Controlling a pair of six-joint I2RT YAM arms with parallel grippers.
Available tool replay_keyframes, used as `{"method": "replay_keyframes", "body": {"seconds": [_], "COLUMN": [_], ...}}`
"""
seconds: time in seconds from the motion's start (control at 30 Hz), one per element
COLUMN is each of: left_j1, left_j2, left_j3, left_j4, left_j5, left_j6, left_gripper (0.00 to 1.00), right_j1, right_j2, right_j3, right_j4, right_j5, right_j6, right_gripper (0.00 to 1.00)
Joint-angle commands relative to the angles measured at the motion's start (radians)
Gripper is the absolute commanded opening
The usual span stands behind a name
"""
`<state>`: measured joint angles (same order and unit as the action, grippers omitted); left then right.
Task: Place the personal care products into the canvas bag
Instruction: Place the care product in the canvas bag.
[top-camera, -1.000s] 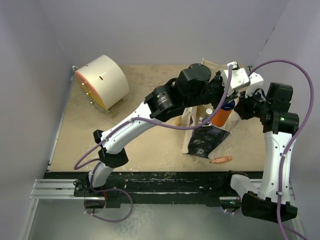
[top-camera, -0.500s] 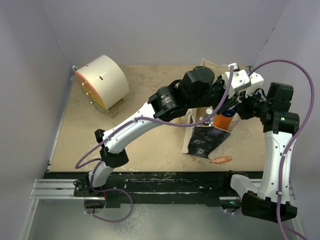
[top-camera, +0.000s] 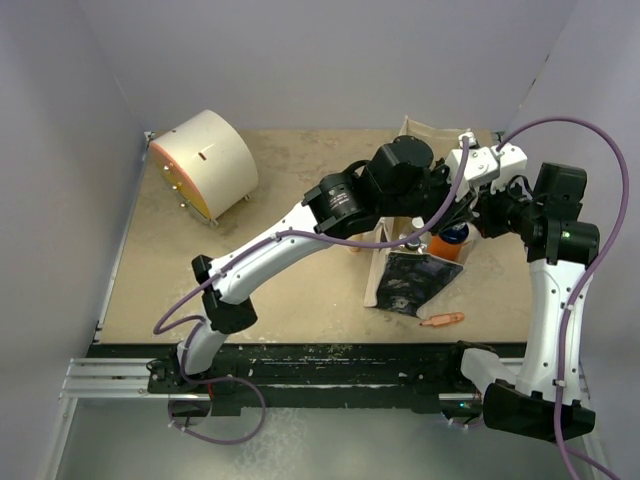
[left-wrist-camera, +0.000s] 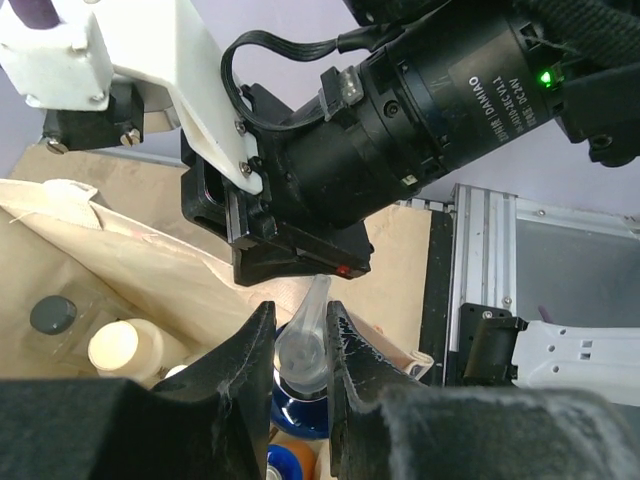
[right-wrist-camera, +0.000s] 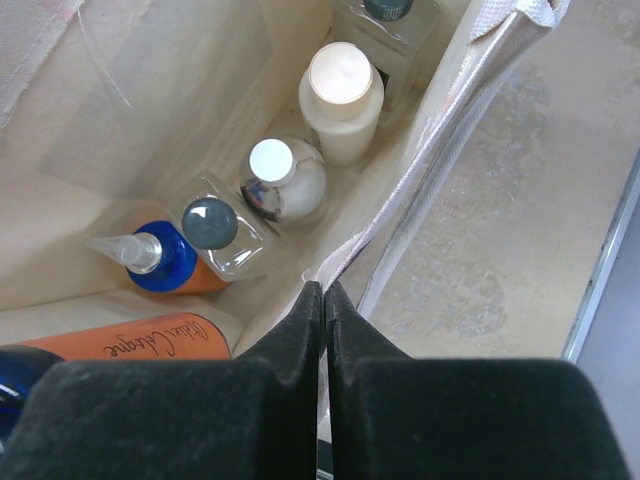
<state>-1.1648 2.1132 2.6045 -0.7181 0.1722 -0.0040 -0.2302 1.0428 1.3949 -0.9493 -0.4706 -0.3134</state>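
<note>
The beige canvas tote bag (top-camera: 374, 280) stands at about 3 o'clock on the tan worktop (top-camera: 300, 290), its black-and-white printed panel (top-camera: 415, 282) facing 6 o'clock. The left end effector (left-wrist-camera: 298, 322) is narrowed onto the clear nozzle of an orange bottle with a blue cap (left-wrist-camera: 300, 400), which it holds in the bag's open mouth. The right end effector (right-wrist-camera: 322, 295) is fully closed, pinching the bag's rim.

In the right wrist view five more bottles stand on the bag's floor. A cream-white bottle (right-wrist-camera: 340, 95) is at 12 o'clock. A silver bottle with a white cap (right-wrist-camera: 280, 180) is just below it. A clear squarish bottle with a black cap (right-wrist-camera: 215, 235) and a second orange bottle with a blue cap (right-wrist-camera: 165, 268) run towards 8 o'clock. Another clear squarish bottle (right-wrist-camera: 385, 15) is cut off at the top edge.

A cream drum with an orange face (top-camera: 205, 165) lies at 10 o'clock on the worktop. A small orange pen-like stick (top-camera: 442, 320) lies at 5 o'clock from the bag.
</note>
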Motion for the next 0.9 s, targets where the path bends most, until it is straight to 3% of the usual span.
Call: {"method": "replay_keyframes", "body": {"seconds": [0.0, 0.23, 0.87], "left_j1": [0.018, 0.045, 0.080], "left_j2": [-0.043, -0.059, -0.104], "left_j3": [-0.016, -0.102, -0.304], "left_j4": [0.135, 0.184, 0.268], "left_j5": [0.096, 0.227, 0.405], "left_j6": [-0.059, -0.057, 0.036], "left_gripper": [0.00, 0.00, 0.00], "right_j1": [-0.006, -0.006, -0.005], "right_j2": [-0.004, 0.005, 0.019], "right_j3": [0.059, 0.086, 0.111], "right_j4": [0.026, 0.024, 0.029], "right_j5": [-0.032, -0.056, -0.072], "right_j6": [0.008, 0.004, -0.008], "right_gripper": [0.00, 0.00, 0.00]}}
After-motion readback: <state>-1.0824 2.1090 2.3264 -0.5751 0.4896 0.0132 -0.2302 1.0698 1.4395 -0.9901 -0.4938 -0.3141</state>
